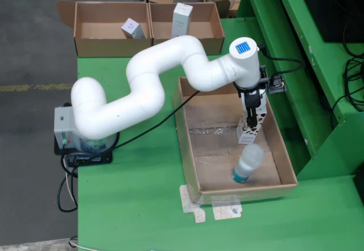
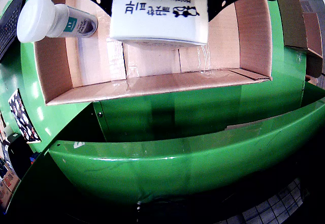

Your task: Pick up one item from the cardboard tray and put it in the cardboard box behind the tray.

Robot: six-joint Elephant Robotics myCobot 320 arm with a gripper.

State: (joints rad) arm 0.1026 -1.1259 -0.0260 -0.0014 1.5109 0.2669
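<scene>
You have the fingers [image 1: 250,127] pinching the white hand-cream carton with cow-spot print [image 1: 251,127] above the cardboard tray [image 1: 185,127] at centre-right of the overhead view; judging it light, thin-walled and crushable, grip its flat sides gently.

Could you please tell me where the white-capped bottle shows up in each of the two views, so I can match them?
Fixed view: the white-capped bottle stands in the near end of the cardboard tray, just below the gripper and its hand cream box.
Gripper view: the bottle sits top left, standing on the tray floor.
Shared landmark: the hand cream box, beside the bottle in both.
</scene>
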